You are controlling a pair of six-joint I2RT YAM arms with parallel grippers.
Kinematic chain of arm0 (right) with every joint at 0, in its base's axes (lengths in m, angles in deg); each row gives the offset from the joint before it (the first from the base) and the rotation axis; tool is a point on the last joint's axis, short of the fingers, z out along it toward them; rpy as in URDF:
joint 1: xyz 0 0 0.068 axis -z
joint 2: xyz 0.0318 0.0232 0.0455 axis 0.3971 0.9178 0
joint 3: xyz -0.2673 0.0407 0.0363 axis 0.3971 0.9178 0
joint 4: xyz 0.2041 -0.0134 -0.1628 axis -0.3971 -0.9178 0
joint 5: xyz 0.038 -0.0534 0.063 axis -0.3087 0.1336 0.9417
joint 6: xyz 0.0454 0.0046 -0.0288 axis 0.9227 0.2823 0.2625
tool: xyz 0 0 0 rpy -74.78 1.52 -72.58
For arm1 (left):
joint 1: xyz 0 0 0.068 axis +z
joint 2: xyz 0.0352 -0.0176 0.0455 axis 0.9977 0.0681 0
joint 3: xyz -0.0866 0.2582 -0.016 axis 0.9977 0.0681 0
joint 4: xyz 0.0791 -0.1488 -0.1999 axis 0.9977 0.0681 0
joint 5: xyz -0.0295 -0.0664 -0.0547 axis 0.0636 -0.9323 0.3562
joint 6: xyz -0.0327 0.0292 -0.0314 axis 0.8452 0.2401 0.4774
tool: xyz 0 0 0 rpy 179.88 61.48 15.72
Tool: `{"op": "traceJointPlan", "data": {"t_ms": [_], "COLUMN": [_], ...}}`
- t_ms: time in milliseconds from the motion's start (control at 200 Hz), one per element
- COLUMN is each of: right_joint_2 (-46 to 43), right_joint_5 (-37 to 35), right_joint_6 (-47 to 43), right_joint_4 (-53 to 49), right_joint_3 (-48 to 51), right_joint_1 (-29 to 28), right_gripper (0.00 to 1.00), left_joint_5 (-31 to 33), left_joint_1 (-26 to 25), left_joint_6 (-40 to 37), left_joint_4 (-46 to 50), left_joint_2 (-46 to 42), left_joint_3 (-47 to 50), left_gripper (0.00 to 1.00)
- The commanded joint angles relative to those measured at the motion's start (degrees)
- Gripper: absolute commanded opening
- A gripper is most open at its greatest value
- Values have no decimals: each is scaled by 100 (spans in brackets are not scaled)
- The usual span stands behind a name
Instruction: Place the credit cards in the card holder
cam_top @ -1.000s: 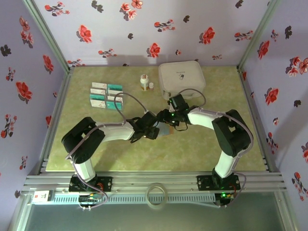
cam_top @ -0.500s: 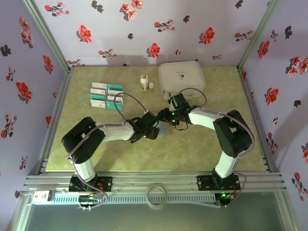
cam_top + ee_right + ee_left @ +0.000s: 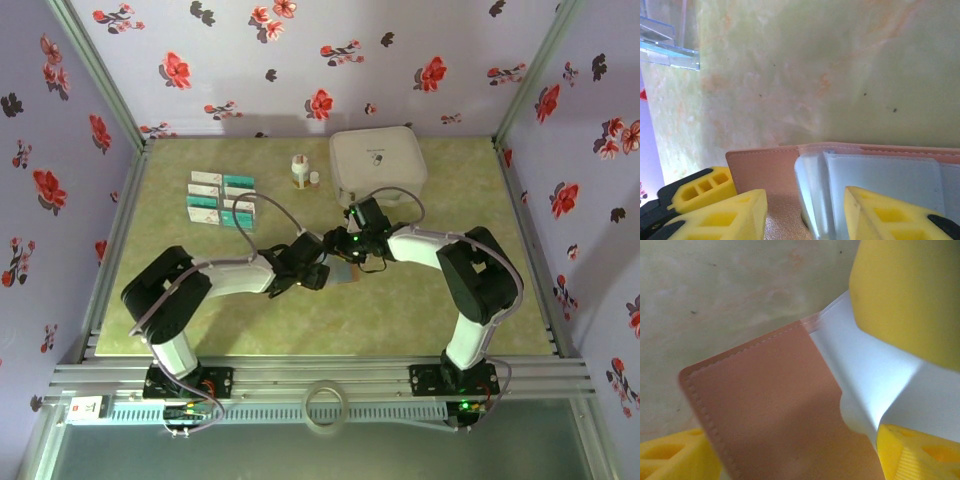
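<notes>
At mid-counter (image 3: pixel 460 180) the two arms were found close together over the holder (image 3: pixel 775 410), brown and stitched along its edge; the left claw (image 3: pixel 792 457) was set with its fingers wide apart and the holder between them, though whether it was clamped could not be told; a pale sheet (image 3: pixel 865 370) was seen standing out of the holder's open side, card or sleeve could not be told; the right claw (image 3: pixel 805 215) was held with its fingers parted over that sheet, and no grip could be confirmed; farther back on the left the cards (image 3: pixel 221 198) were laid in two rows, white beside teal, well apart from the holder; beyond, a bottle (image 3: pixel 298 172) was stood just beside a white case (image 3: pixel 377 165) at the far edge.
</notes>
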Motion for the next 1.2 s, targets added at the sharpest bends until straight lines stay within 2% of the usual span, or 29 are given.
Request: {"op": "traceJointPlan", "data": {"t_ms": [0,295,425,565,875,1030,1195], "right_joint_2": [-114,-265,-285,-48,479,91,-681], "right_joint_5": [230,164,14,-145,-182,-191,-619], "right_joint_6": [320,496,492,565,739,485,-113], "right_joint_4": [319,311,158,168,434,86,-812], "right_joint_3": [174,106,-50,-237,-421,-515,-484], "right_joint_1": [-60,-287,-467,-672,-865,-839,-598], "right_gripper": [44,44,48,57,58,58,58], "left_joint_5": [190,169,64,-37,-190,-337,-493], "left_joint_1": [136,638,903,1136,1284,1290,1277], "left_joint_6": [-105,135,245,315,388,383,337], "left_joint_4": [-81,-228,-218,-209,-205,-183,-62], "left_joint_2": [-542,-1499,-1817,-1993,-2025,-1898,-1748], "left_joint_3": [144,613,812,959,1051,956,690], "left_gripper": [81,85,85,85,85,86,87]}}
